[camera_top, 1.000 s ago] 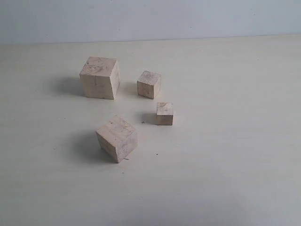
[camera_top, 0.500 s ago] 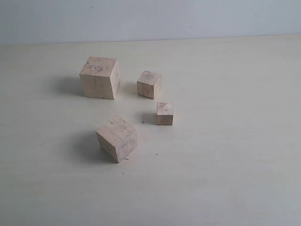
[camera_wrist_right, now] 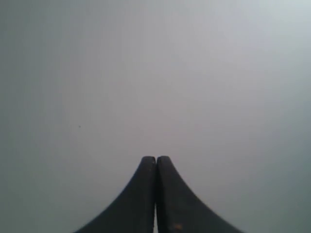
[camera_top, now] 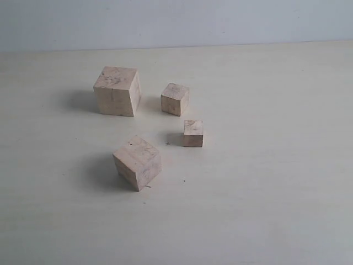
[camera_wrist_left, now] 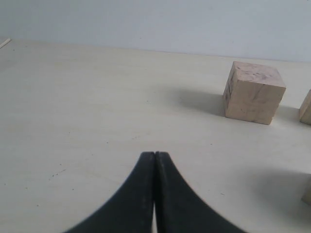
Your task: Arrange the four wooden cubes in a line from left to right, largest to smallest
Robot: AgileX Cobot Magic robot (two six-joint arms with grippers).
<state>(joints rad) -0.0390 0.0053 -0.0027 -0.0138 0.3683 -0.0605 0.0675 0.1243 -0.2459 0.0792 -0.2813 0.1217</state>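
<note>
Four pale wooden cubes stand apart on the light table [camera_top: 265, 182]. The largest cube [camera_top: 117, 91] [camera_wrist_left: 253, 92] is at the back left. A smaller cube [camera_top: 175, 99] stands to its right, and the smallest cube [camera_top: 193, 133] sits in front of that one. The second-largest cube [camera_top: 137, 162] lies nearest the front, turned at an angle. Neither gripper shows in the exterior view. My left gripper [camera_wrist_left: 154, 154] is shut and empty, hovering over bare table short of the largest cube. My right gripper [camera_wrist_right: 156, 158] is shut and empty, facing only a blank grey surface.
A pale wall [camera_top: 176, 22] runs along the table's far edge. In the left wrist view, the edges of two more cubes peek in at the frame's side [camera_wrist_left: 306, 108] [camera_wrist_left: 307, 191].
</note>
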